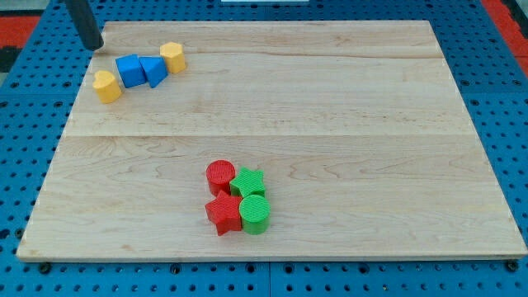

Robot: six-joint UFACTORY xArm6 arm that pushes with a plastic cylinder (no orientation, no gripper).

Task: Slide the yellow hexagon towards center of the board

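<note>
The yellow hexagon [173,57] stands near the board's top left, touching the right side of a blue triangle [153,71]. A blue cube [130,70] sits just left of the triangle, and a second yellow block [106,86] lies at the cube's lower left. My tip [95,47] is at the board's top-left corner, up and to the left of this group, well apart from the hexagon.
A cluster near the bottom centre holds a red cylinder [220,176], a green star [247,182], a red star [223,214] and a green cylinder [255,214]. The wooden board [346,124] lies on a blue pegboard.
</note>
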